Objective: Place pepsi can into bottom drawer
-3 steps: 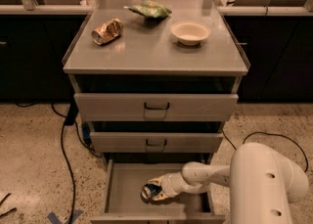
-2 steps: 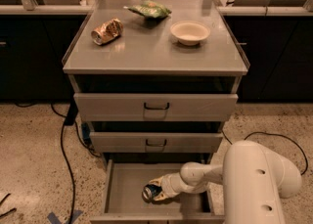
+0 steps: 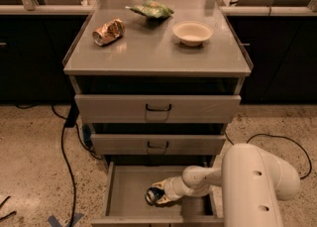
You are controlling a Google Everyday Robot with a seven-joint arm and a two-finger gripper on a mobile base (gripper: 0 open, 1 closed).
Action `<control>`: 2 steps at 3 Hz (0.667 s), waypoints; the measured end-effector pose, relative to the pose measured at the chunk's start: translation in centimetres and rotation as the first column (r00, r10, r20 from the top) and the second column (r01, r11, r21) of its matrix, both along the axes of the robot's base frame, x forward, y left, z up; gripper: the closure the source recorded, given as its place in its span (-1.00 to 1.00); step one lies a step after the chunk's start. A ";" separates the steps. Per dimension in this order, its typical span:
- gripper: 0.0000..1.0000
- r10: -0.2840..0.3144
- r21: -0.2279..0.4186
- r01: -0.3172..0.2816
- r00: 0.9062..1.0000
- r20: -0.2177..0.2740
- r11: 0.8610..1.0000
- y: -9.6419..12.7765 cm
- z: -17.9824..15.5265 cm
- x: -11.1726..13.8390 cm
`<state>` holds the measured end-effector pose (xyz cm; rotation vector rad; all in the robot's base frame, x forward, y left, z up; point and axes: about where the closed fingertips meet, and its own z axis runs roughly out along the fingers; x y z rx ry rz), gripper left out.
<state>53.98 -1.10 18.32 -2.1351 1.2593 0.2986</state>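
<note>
Gripper point(image 3: 158, 196) clasps the cylindrical pepsi can point(image 3: 152, 195) — inside the grey metal bottom drawer point(image 3: 124, 187).

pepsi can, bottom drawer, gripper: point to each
pepsi can point(image 3: 150, 195), camera view, on its visible end
bottom drawer point(image 3: 127, 186), camera view, on its bare floor
gripper point(image 3: 158, 196), camera view, between its jaws, inside the drawer

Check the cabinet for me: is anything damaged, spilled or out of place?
One thing: the gold can on the left of the cabinet top is crushed and lies on its side. No spill shows. The bowl sits upright. The tool is down in the open bottom drawer, at the pepsi can.
</note>
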 end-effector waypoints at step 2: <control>1.00 -0.009 -0.010 0.009 0.999 -0.045 1.000 -0.9 -2.6 -0.1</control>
